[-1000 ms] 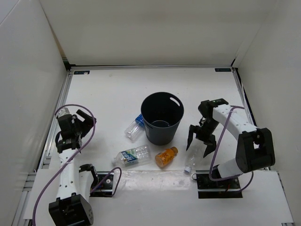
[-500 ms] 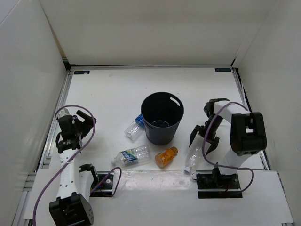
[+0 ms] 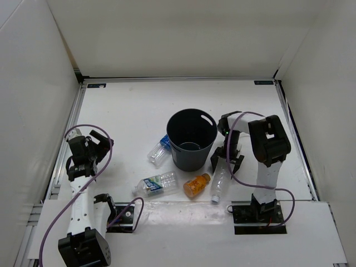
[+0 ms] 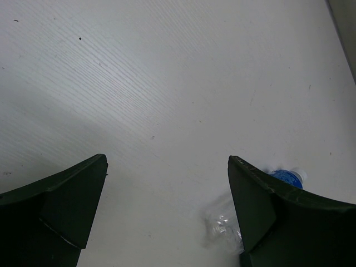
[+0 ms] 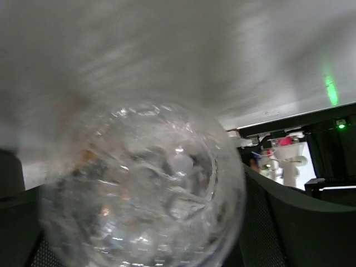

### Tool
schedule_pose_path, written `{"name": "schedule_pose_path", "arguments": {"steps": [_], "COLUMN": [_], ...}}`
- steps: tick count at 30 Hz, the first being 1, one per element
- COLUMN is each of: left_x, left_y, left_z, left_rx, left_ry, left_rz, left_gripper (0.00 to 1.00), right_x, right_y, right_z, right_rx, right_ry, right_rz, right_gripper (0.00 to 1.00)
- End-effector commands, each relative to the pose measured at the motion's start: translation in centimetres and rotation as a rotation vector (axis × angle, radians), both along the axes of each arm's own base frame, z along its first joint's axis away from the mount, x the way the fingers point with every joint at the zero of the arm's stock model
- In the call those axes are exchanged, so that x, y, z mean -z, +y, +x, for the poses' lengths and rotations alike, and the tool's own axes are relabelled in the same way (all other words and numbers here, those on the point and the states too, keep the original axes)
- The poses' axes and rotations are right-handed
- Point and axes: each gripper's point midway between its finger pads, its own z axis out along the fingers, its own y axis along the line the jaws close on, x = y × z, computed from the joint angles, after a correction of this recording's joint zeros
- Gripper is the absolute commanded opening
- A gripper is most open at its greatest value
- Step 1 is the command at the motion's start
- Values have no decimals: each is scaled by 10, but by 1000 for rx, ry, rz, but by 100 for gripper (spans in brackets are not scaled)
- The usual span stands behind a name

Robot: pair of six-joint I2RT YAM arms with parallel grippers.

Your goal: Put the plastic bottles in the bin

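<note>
The dark bin (image 3: 192,149) stands mid-table. A labelled bottle (image 3: 158,150) leans by its left side, and part of it shows in the left wrist view (image 4: 222,225). Another labelled bottle (image 3: 156,183) and the short orange bottle (image 3: 197,185) lie in front of the bin. My right gripper (image 3: 226,161) is closing around the base of the clear unlabelled bottle (image 3: 218,181), white cap pointing toward me. That base fills the right wrist view (image 5: 142,194) between the right gripper's (image 5: 130,183) fingers. My left gripper (image 3: 89,147) is open and empty at the far left, also seen in its wrist view (image 4: 167,161).
White walls enclose the table on three sides. The arm bases and mounting plates (image 3: 258,214) sit at the near edge. A purple cable (image 3: 105,139) loops around the left arm.
My right gripper has swung left toward the bin and is closing around the clear bottle, which shifted left with it toward the orange bottle. The left arm has not moved.
</note>
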Motion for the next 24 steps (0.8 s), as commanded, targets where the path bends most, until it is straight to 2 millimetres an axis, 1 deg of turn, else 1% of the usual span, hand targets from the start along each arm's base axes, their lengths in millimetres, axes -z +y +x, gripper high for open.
{"name": "schedule_pose_path", "arguments": {"steps": [1,2,3,5,6,7,10,11,13,14,15,17,18,19,20,21,22,23,24], "left_x": [-1,-2,1,0,-1,0,-1,-2,-1,-2,-3,-3,-3,-3,-5,-6,-6,-6,-7], "left_y": [3,2,2,3,3,3,4,4,4,5,5,8,8,9,10,11,12,12,13], "left_z": [0,1,0,0,1,1,0,1,0,1,0,-1,0,-1,0,0,-1,-1,-1], "left_rx": [-16,-12,-16,-20,-19,-19,-23,-24,-25,-29,-28,-36,-36,-39,-39,-42,-44,-42,-41], "left_ry": [-9,-10,-4,-5,-9,-8,-9,-11,-7,-12,-12,-5,-6,-2,-4,-5,-2,0,0], "left_rz": [0,0,-3,-3,0,-2,-1,-1,-4,-1,1,-1,-1,-2,4,6,9,16,19], "left_gripper": [100,100,100,100,100,100,100,100,100,100,100,100,100,100,100,100,100,100,100], "right_x": [-4,-2,1,2,5,4,2,0,-5,-8,-13,-27,-33,-44,-57,-64,-76,-97,-110], "right_y": [-5,-2,5,10,8,9,5,1,-3,-9,-10,-17,-20,-21,-32,-36,-46,-54,-58], "right_z": [-3,-4,-4,-6,-9,-6,-3,1,5,11,13,25,25,29,37,40,46,58,61], "right_rx": [-10,-15,-17,-36,-45,-46,-25,2,10,19,18,7,3,3,-18,-22,-34,-35,-26], "right_ry": [50,51,45,61,88,85,55,34,5,-23,-38,-115,-120,-166,-209,-236,-297,-358,-402], "right_rz": [-92,-82,-61,-64,-80,-77,-84,-77,-78,-85,-91,-120,-134,-133,-193,-211,-246,-287,-301], "right_gripper": [83,82,78,74,74,66,46,35,18,9,5,0,0,0,0,0,0,0,0]}}
